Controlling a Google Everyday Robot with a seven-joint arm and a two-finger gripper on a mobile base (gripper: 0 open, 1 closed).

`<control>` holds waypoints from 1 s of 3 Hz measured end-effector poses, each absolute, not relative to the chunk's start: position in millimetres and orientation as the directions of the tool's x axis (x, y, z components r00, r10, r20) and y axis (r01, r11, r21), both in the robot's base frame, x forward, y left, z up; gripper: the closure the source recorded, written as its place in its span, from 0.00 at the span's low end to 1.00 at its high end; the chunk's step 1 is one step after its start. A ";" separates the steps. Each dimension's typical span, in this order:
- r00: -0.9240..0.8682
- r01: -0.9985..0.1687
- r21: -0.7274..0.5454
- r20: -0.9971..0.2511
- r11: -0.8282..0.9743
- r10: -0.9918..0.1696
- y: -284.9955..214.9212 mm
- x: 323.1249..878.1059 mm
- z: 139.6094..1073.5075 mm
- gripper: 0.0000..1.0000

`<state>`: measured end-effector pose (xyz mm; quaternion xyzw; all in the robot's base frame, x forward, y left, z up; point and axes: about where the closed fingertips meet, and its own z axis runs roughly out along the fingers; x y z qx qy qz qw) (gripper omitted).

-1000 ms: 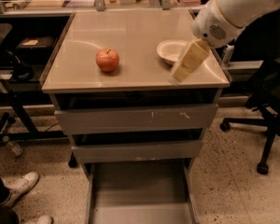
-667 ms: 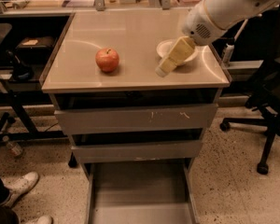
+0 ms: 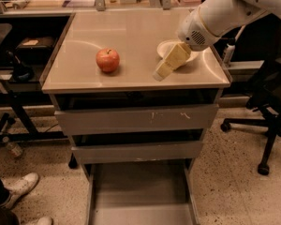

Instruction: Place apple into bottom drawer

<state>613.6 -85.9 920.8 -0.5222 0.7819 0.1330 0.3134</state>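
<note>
The red apple (image 3: 107,60) with yellowish patches sits on the beige cabinet top (image 3: 131,36), left of centre. My gripper (image 3: 159,74) hangs over the top to the right of the apple, about a hand's width from it, its cream fingers pointing down and left. It holds nothing that I can see. The bottom drawer (image 3: 139,191) is pulled out at the foot of the cabinet, its flat grey floor bare.
A shallow white bowl (image 3: 166,48) sits on the top, partly behind my gripper. Two upper drawers (image 3: 136,120) are shut. A black office chair (image 3: 267,125) stands to the right, a black rack (image 3: 14,64) to the left, white shoes (image 3: 18,186) on the floor at lower left.
My arm and gripper have moved left across the top, from over the bowl's right side towards the apple. The apple has not moved.
</note>
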 end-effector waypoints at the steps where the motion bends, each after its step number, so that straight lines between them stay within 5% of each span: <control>1: -0.192 -0.915 -0.137 -0.679 0.379 -0.709 -51.5 639.6 917.3 0.00; 3: -0.087 -0.946 -0.146 -0.748 0.290 -0.658 13.3 690.5 904.1 0.00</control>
